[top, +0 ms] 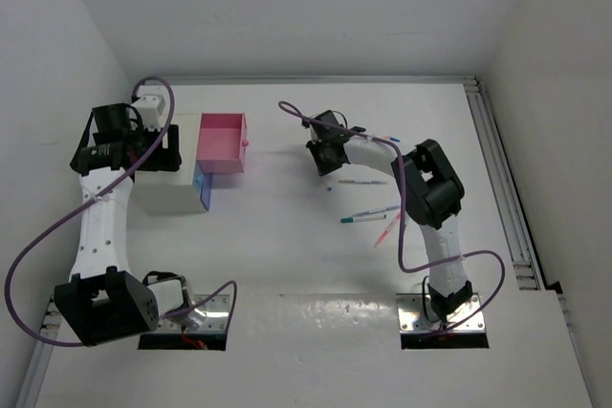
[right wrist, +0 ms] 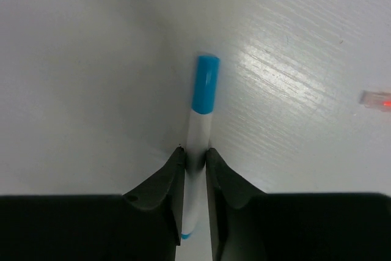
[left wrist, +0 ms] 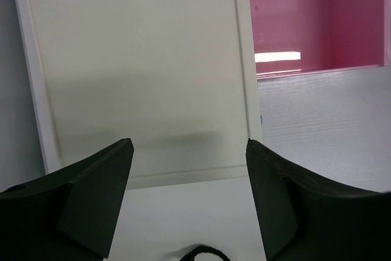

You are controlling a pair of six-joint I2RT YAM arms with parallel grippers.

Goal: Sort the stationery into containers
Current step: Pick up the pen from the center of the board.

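Note:
A white pen with a blue cap (right wrist: 203,90) sits between the jaws of my right gripper (right wrist: 195,154), which is shut on its barrel just above the table; from above that gripper (top: 322,156) is right of the pink container (top: 222,142). More stationery lies near the right arm: a white pen (top: 361,182), a teal-capped pen (top: 368,216) and a reddish pen (top: 387,229). The blue container (top: 202,186) stands in front of the pink one. My left gripper (left wrist: 189,146) is open and holds nothing, hovering over the white cabinet (left wrist: 140,59), with the pink container (left wrist: 317,22) to its right.
The white cabinet (top: 172,188) stands against the left side of both containers, and the left arm (top: 100,217) reaches over it. A pink-red piece (right wrist: 376,99) lies to the right of the held pen. White walls close in the table, and a rail (top: 502,188) runs down its right edge.

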